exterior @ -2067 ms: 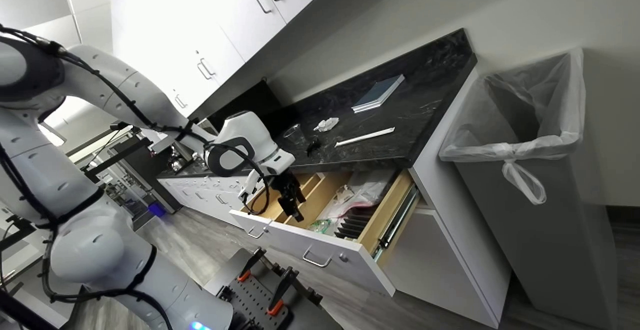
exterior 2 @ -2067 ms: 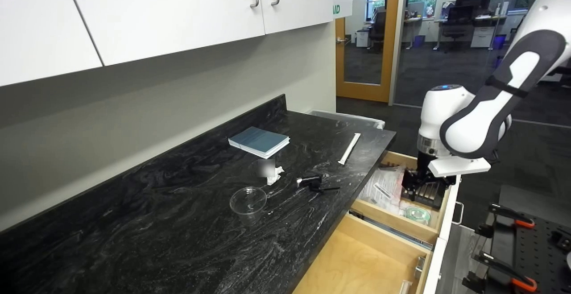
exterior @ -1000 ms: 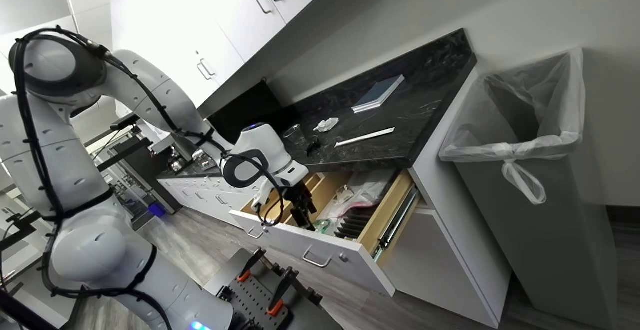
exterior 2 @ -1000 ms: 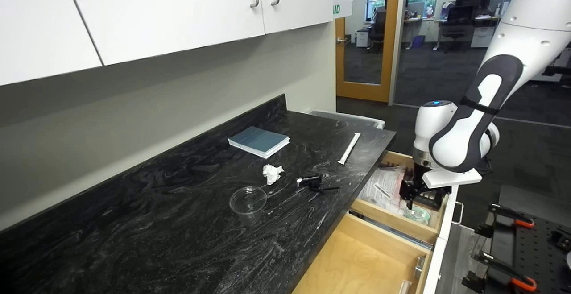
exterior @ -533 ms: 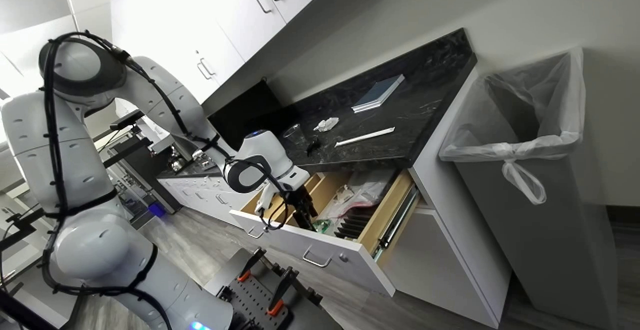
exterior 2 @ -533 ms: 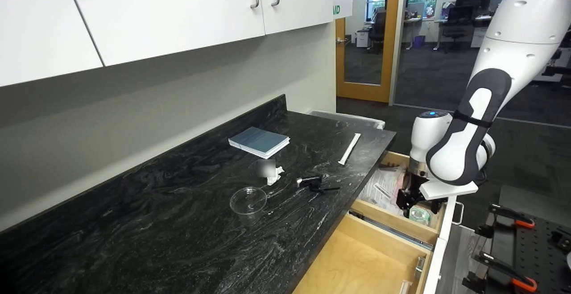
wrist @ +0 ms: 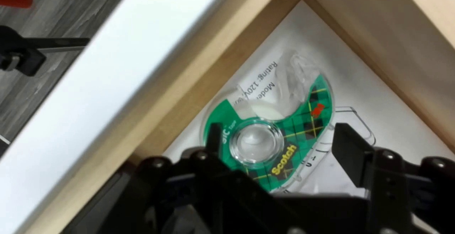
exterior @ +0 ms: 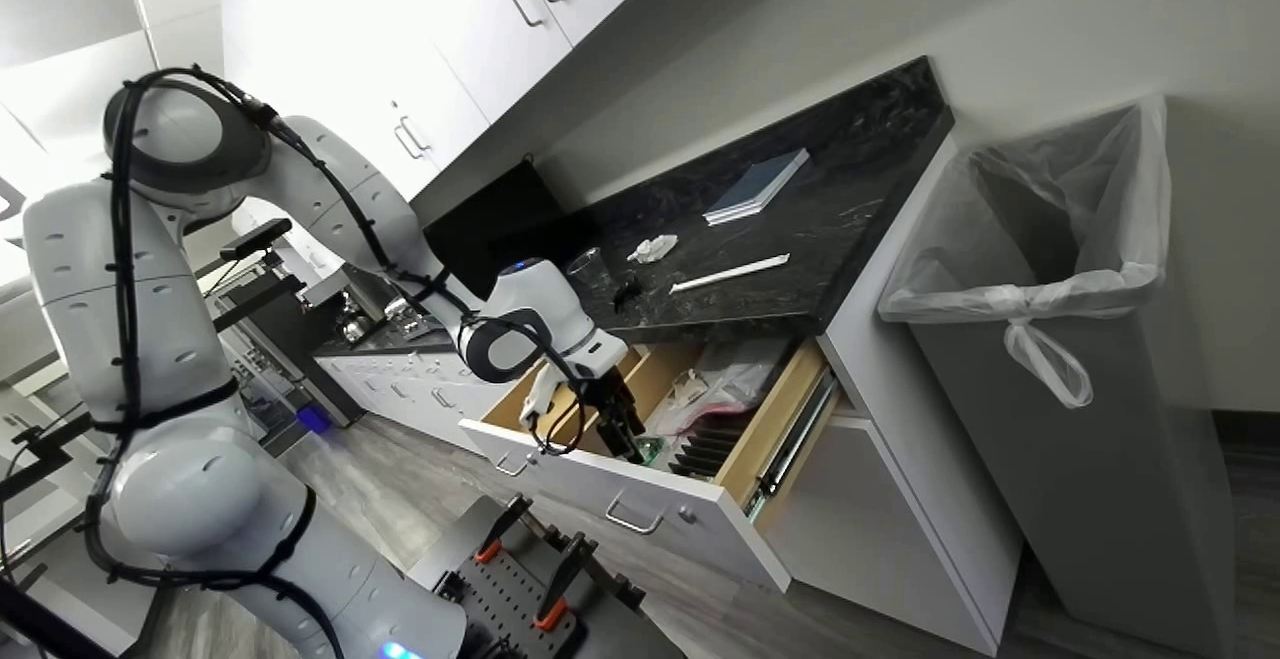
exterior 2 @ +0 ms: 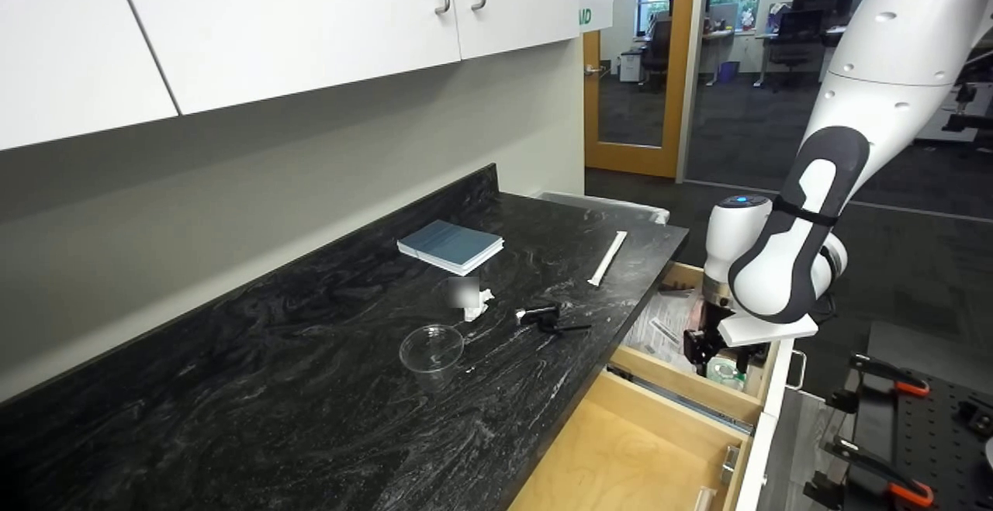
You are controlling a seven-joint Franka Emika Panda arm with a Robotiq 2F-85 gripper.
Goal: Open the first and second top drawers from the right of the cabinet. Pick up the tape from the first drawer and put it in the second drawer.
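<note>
Low in the wrist view the gripper [wrist: 279, 143] stands wide, holding nothing, its fingers [wrist: 350, 154] left and right of centre. The tape [wrist: 272, 134], a green Scotch dispenser, lies flat in mid-frame, seen between them; the finger at left covers part of its rounded edge, and whether it touches I cannot tell. With both drawers already pulled out, the step in hand looks to be the pick-up. The next move probably calls for going lower and turning or shifting a little, since the gap looks scarcely as wide as the tape lies, then closing on it.

The tape rests on printed white paper [wrist: 352, 85] in a corner of the first drawer [wrist: 185, 85], whose wooden edge runs from upper middle to lower left. In an exterior view that drawer also holds a black slotted rack [exterior: 708, 447] and clear plastic bags [exterior: 735, 387]. Beside it, at the bottom of an exterior view, the second drawer [exterior 2: 613, 433] shows a light wood floor with a pale strip [exterior 2: 704, 499] at the frame's lower edge. Farther off, a clear cup [exterior 2: 431, 348] stands on the black countertop [exterior 2: 310, 387] of the cabinet [exterior: 870, 509]; at right in an exterior view a grey bin [exterior: 1090, 419] holds a translucent liner [exterior: 940, 259].
</note>
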